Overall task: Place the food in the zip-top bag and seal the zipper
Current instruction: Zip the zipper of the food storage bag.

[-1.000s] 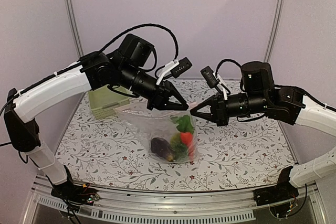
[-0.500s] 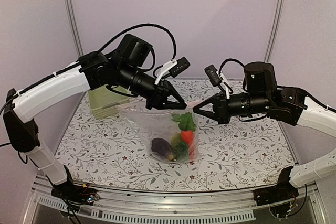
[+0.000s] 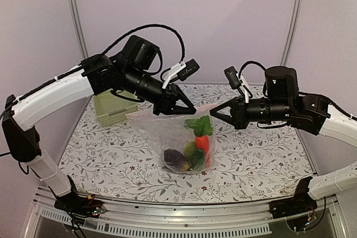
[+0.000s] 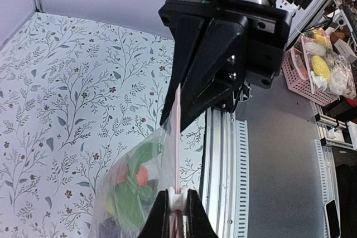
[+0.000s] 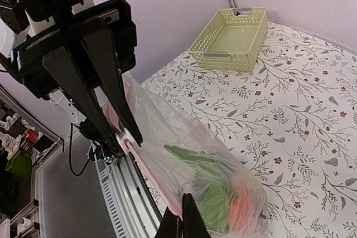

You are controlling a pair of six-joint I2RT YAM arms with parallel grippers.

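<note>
Shifted rightward, the zip-top bag (image 3: 156, 132) holds the food (image 3: 198, 140).

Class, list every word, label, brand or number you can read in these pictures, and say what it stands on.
No readable text anywhere.
The bag, the basket and the flowered tablecloth carry no writing.
Anything printed in the pink crate off to the side is too blurred to read.
</note>
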